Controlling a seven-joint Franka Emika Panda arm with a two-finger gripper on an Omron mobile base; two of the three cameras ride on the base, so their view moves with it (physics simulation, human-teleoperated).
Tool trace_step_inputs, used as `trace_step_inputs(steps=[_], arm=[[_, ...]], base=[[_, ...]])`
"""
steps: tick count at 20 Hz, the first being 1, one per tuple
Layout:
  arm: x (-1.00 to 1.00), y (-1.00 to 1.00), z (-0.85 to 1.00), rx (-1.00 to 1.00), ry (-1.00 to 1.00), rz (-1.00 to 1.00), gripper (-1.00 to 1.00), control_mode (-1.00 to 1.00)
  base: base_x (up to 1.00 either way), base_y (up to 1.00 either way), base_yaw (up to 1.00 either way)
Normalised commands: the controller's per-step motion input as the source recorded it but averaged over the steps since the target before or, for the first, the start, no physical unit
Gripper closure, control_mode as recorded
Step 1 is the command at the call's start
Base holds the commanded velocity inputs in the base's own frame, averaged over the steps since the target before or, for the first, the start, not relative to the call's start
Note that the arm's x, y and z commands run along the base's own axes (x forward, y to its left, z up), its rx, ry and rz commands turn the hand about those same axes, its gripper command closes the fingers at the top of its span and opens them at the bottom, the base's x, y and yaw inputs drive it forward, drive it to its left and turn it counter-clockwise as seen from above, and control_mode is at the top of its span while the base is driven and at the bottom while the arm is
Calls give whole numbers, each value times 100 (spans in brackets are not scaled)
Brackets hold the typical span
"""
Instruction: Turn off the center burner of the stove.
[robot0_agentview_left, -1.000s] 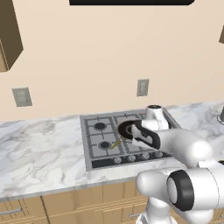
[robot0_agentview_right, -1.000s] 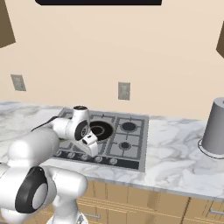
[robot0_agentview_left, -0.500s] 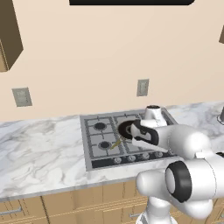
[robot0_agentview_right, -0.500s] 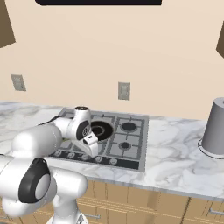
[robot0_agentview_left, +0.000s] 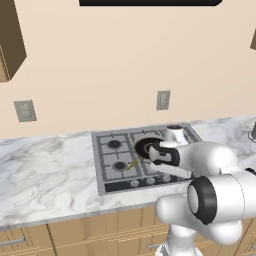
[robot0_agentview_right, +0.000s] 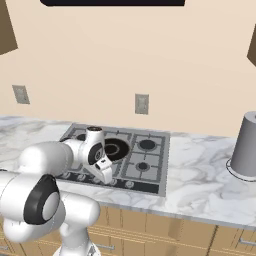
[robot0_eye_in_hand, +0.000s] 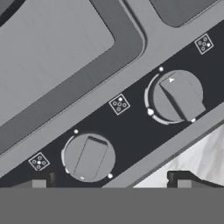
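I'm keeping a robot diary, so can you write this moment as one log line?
gripper: open, holding nothing | position: just above two knobs on the stove | center burner: knob not touched yet

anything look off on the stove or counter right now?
Nothing spilled or damaged. One oddity: in the hand view, the right knob has its grip bar turned at a different angle from the left knob. The open gripper hovers just above that row of the stove.

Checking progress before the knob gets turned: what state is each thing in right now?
Flat grey steel stove: on the marble counter, a small yellow-green item on its grates.
Wide black center burner: no flame visible.
Two round grey knobs: untouched, pointers at different angles.
Gripper: open, above the knob row.
Grey canister: upright.
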Motion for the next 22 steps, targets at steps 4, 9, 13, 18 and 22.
trace_step_inputs(steps=[4,9,13,18,22], arm=[[11,0,-11,0,0,-1,-100,-100],[13,0,-7,0,0,-1,-100,-100],[19,1,-1,0,0,-1,-100,-100],[6,7,-3,0,0,-1,-100,-100],[-3,14,0,0,0,-4,-100,-100]], base=[[0,0,0],[0,0,0],[0,0,0],[0,0,0],[0,0,0]])
